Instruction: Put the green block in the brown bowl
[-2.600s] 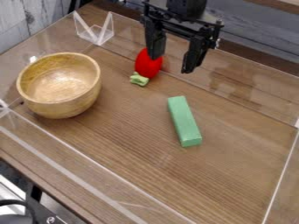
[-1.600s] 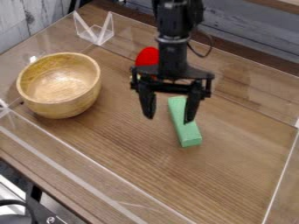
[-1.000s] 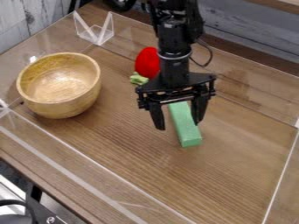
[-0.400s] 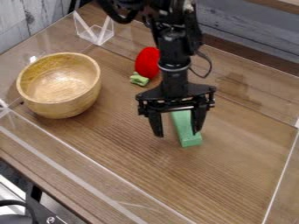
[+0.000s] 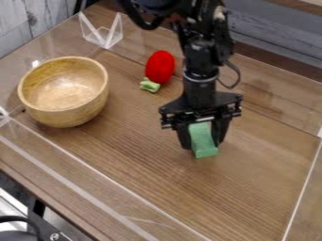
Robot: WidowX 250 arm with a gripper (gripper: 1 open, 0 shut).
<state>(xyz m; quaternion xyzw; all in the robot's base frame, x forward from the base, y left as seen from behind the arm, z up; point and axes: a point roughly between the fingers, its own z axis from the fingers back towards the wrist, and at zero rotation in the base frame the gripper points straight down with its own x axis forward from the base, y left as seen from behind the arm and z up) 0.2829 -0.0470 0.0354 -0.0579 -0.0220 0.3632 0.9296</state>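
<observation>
Now the green block (image 5: 202, 140) is straddled by the gripper (image 5: 201, 134) on the wooden table (image 5: 113, 179), well apart from the brown bowl (image 5: 63, 90).

The jaws are seen narrowed about the block's width; firm contact cannot be confirmed. The block is judged rigid, light and smooth, best pinched across its long sides near the middle. Its upper part is hidden by the fingers.

My black, matte robot arm (image 5: 199, 42) is built of chunky rounded segments. From my seat I see a slimmer black column at its 6 o'clock end, carrying a black two-fingered gripper (image 5: 201, 132) with narrow straight fingers (image 5: 175, 136).
</observation>
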